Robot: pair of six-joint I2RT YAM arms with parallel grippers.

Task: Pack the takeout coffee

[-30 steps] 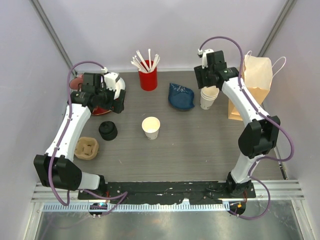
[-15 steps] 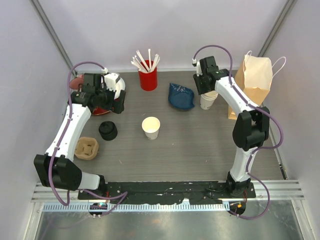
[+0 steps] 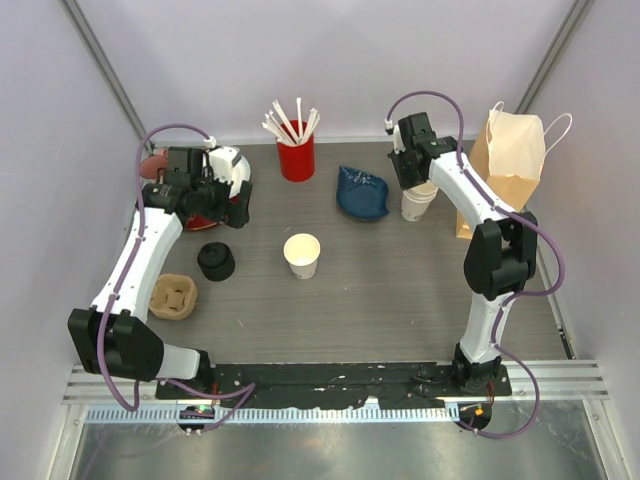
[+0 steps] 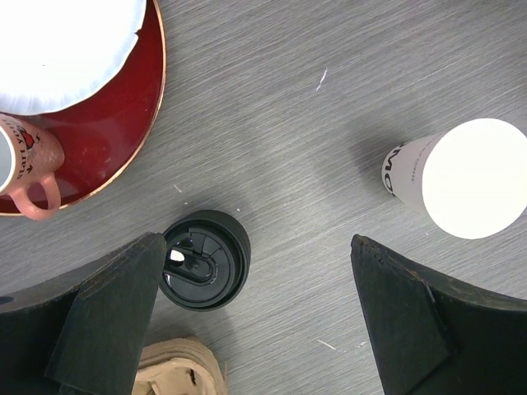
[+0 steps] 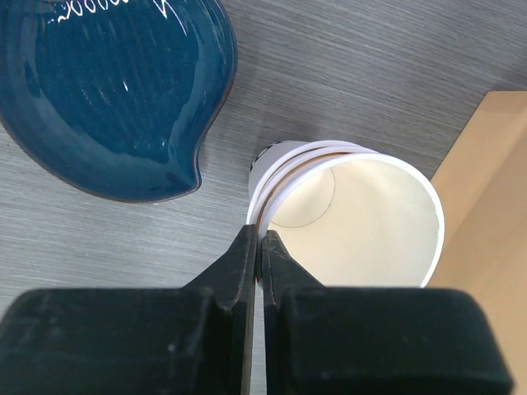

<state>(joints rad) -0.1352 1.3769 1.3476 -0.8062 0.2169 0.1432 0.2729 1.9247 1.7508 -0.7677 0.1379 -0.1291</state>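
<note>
The right fingers (image 5: pixel 240 267), now lowered and pressed together, seemingly nip the rim of the stacked lidless cups (image 5: pixel 350 210) beside the paper bag (image 3: pixel 512 160). The left fingers (image 4: pixel 107 317) hang spread over the black-lidded coffee cup (image 4: pixel 206 259), which stands unpacked on the desk (image 3: pixel 380 290).

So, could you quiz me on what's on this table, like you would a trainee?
1. True or false: the left tool is open.
2. The right tool pinches the stacked cream paper cups at: A) the rim B) the base C) a lid.
3. Fill in: the thin white straws stand in a round ___ holder.
Key: 1 true; 2 A; 3 red.
</note>
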